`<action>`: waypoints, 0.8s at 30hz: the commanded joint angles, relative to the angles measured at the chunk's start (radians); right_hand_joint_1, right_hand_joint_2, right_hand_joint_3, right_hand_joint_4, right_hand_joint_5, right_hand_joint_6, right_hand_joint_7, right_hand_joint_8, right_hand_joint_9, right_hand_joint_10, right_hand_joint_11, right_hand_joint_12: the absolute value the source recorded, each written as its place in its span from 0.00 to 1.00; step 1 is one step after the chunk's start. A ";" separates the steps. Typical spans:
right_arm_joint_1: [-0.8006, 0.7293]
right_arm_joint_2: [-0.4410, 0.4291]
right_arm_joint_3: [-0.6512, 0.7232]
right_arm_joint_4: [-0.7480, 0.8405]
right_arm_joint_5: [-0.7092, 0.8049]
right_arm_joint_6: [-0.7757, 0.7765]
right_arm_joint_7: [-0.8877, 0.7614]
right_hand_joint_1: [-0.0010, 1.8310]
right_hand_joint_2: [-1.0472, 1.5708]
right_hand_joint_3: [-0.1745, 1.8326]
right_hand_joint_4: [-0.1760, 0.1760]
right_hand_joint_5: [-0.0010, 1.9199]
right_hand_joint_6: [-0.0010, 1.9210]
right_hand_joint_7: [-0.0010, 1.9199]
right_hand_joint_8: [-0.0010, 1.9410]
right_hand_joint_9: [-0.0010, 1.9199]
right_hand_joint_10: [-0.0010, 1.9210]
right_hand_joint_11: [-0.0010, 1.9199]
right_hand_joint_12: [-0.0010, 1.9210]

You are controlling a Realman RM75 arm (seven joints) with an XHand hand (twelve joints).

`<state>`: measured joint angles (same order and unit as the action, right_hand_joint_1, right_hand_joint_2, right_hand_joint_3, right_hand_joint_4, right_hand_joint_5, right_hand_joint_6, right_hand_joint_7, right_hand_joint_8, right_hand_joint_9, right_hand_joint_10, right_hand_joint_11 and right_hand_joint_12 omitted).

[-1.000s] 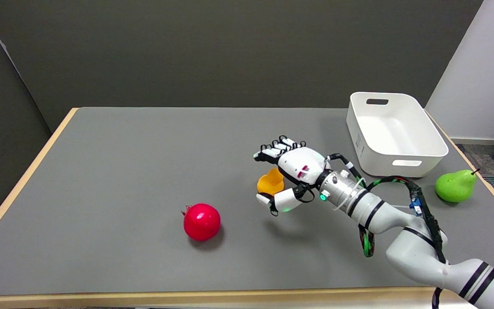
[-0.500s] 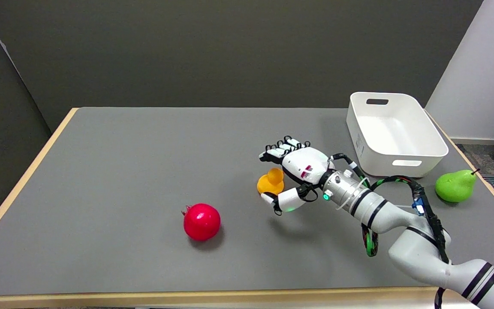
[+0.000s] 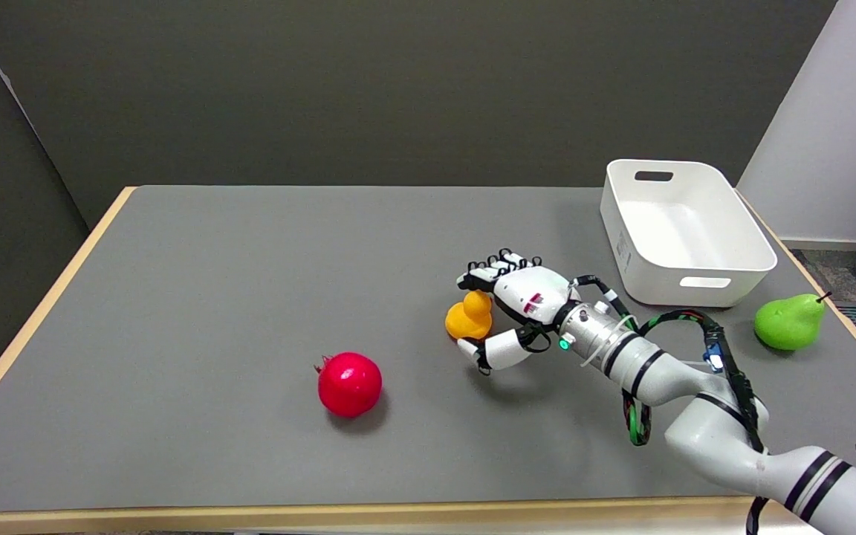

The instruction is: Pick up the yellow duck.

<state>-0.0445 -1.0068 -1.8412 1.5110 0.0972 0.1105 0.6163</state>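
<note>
The right hand (image 3: 519, 310) hangs low over the grey table (image 3: 212, 297), its thumb in front and its other fingers (image 3: 489, 269) spread behind, bracketing the upright yellow duck (image 3: 467, 317), which sits on the tabletop just left of the palm, not yet visibly gripped.

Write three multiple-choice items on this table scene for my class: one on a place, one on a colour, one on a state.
1. Where is the white bin?
A. far right of the table
B. near left corner
C. centre

2. What colour is the pear?
A. red
B. green
C. blue

3. How is the yellow duck?
A. lying in the bin
B. on the table between the right hand's fingers and thumb
C. resting against the pomegranate

Key: 1 A, it stands by the right edge; 2 B, plainly green; 3 B, the hand brackets it.
</note>
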 commanded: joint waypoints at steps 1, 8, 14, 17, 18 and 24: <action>0.131 -0.007 -0.104 -0.115 0.062 0.021 -0.002 0.24 0.63 0.57 0.27 0.13 0.28 0.18 0.24 0.10 0.35 0.00 0.50; 0.191 -0.008 -0.155 -0.151 0.073 0.017 0.000 0.24 0.63 0.57 0.28 0.13 0.28 0.18 0.24 0.11 0.35 0.00 0.50; 0.200 -0.008 -0.168 -0.171 0.109 0.019 0.000 0.25 0.64 0.54 0.28 0.14 0.27 0.19 0.22 0.11 0.35 0.00 0.52; 0.192 -0.008 -0.161 -0.172 0.109 0.016 0.000 0.26 0.65 0.52 0.28 0.14 0.26 0.20 0.21 0.11 0.35 0.00 0.53; 0.187 -0.008 -0.158 -0.174 0.109 0.016 0.000 0.26 0.65 0.52 0.28 0.14 0.26 0.20 0.21 0.11 0.35 0.00 0.53; 0.165 -0.010 -0.142 -0.185 0.110 0.021 0.000 0.26 0.65 0.52 0.28 0.14 0.26 0.20 0.21 0.11 0.36 0.00 0.54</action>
<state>0.1110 -1.0134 -1.9710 1.3731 0.1793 0.1251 0.6158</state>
